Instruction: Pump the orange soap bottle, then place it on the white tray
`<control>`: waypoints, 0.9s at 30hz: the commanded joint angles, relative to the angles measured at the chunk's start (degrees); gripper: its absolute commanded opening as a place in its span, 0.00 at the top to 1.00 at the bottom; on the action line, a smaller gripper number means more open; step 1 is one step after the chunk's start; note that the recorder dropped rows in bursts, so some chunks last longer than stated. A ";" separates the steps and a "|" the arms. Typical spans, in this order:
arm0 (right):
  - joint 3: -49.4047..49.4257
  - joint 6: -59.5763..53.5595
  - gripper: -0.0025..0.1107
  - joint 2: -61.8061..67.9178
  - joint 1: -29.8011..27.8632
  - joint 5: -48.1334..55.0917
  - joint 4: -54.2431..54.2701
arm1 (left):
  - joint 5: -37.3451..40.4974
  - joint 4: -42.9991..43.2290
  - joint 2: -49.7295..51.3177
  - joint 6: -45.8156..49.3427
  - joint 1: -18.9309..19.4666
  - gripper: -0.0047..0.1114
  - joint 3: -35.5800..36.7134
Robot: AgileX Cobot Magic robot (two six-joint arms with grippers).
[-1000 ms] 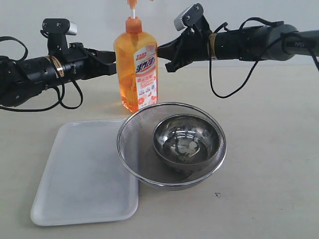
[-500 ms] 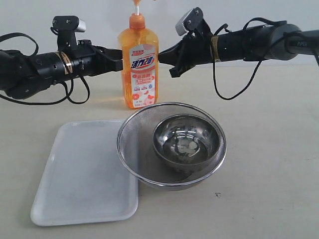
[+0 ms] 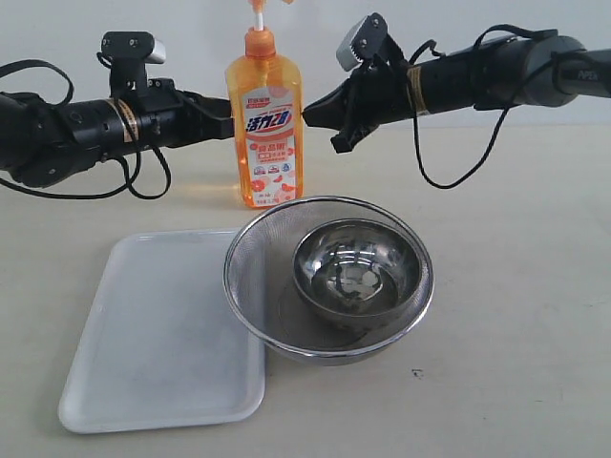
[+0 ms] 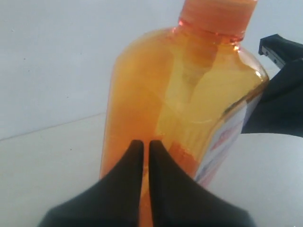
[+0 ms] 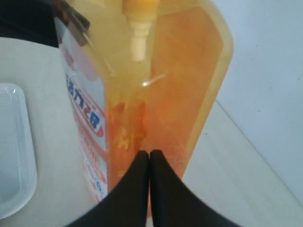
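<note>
Exterior and wrist views show left claw (image 4: 146, 142) and right claw (image 5: 149, 152) pressed together at bottle (image 4: 189, 90).

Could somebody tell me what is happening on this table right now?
Two robot arms are working on the orange soap bottle, which stands upright on the table behind a mesh strainer with a steel bowl inside. The left end effector and the right end effector are both closed. Their tips meet opposite sides of the bottle and seem to pinch it between them. The white tray lies at the front left, and the bottle is not on it yet.
</note>
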 commanded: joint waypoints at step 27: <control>-0.31 -1.27 0.98 -1.96 0.59 -3.86 -0.24 | 1.93 4.26 -0.06 -3.19 -1.36 0.92 -3.32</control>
